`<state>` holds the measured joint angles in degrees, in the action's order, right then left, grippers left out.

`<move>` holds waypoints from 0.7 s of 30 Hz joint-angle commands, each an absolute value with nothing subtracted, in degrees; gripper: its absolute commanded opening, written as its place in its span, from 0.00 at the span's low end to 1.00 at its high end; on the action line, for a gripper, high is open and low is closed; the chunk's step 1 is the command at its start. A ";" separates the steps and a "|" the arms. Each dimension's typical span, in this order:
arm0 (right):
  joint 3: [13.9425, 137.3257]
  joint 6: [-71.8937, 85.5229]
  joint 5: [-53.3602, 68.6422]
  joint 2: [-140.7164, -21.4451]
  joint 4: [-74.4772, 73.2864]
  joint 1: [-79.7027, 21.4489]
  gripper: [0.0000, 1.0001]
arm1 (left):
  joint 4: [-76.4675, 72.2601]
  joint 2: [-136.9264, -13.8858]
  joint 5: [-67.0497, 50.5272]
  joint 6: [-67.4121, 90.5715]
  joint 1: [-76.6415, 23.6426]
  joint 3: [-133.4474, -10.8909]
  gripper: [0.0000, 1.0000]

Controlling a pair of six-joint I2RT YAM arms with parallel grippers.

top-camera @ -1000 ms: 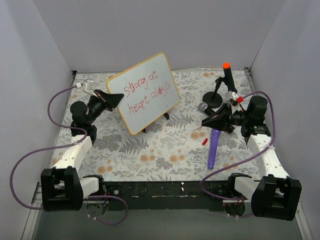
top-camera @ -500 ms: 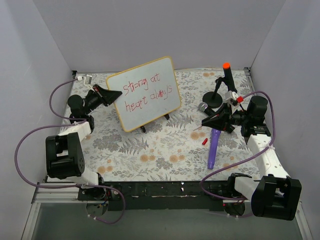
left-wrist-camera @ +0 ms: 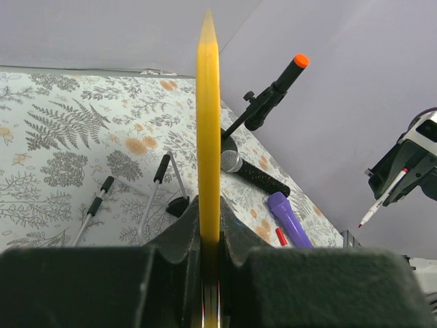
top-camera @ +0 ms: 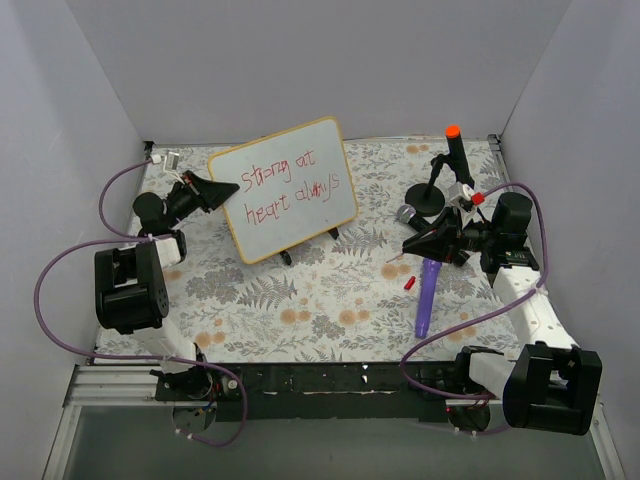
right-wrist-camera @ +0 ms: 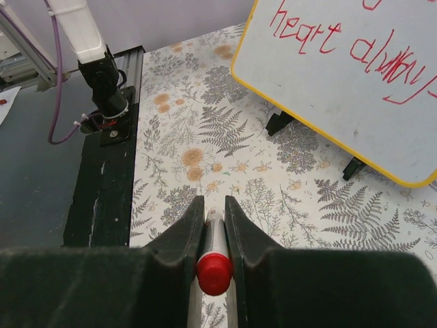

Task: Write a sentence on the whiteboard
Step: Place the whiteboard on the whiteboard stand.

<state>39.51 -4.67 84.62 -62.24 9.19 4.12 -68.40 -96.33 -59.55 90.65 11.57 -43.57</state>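
Observation:
The whiteboard (top-camera: 300, 215) stands tilted at the back left, with the sentence (top-camera: 295, 187) in red marker across two lines. My left gripper (top-camera: 222, 187) is shut on its left edge. In the left wrist view the board's yellow rim (left-wrist-camera: 208, 116) runs edge-on up from between the fingers of the left gripper (left-wrist-camera: 208, 219). My right gripper (top-camera: 408, 247) hovers right of the board, shut on a red marker (right-wrist-camera: 214, 272) that points toward the table. The right wrist view shows the whiteboard (right-wrist-camera: 341, 96), its writing (right-wrist-camera: 321, 34) and the right gripper (right-wrist-camera: 214, 205).
A black stand with an orange tip (top-camera: 450, 155) is at the back right, with a microphone (top-camera: 405, 213) at its base. A purple cylinder (top-camera: 427, 295) and a small red cap (top-camera: 409, 283) lie under the right gripper. Grey walls close in three sides.
My left arm has folded back toward the left, drawing the whiteboard a little leftward and turning it more level. The right arm and its marker have stayed still.

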 commanded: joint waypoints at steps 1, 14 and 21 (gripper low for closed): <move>39.38 -4.39 86.48 -62.58 11.16 4.39 0.01 | -81.38 -95.27 -56.61 95.01 12.22 -46.76 0.00; 39.38 -4.66 86.57 -63.28 11.16 4.39 0.01 | -78.31 -96.50 -55.64 87.46 12.39 -43.42 0.00; 39.38 -4.75 86.66 -63.19 11.07 4.48 0.01 | -79.54 -98.87 -55.90 85.87 12.39 -41.66 0.00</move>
<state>39.51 -4.67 84.62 -63.16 9.21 4.12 -72.23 -99.39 -58.46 87.31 11.92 -42.15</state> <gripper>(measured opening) 0.186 0.053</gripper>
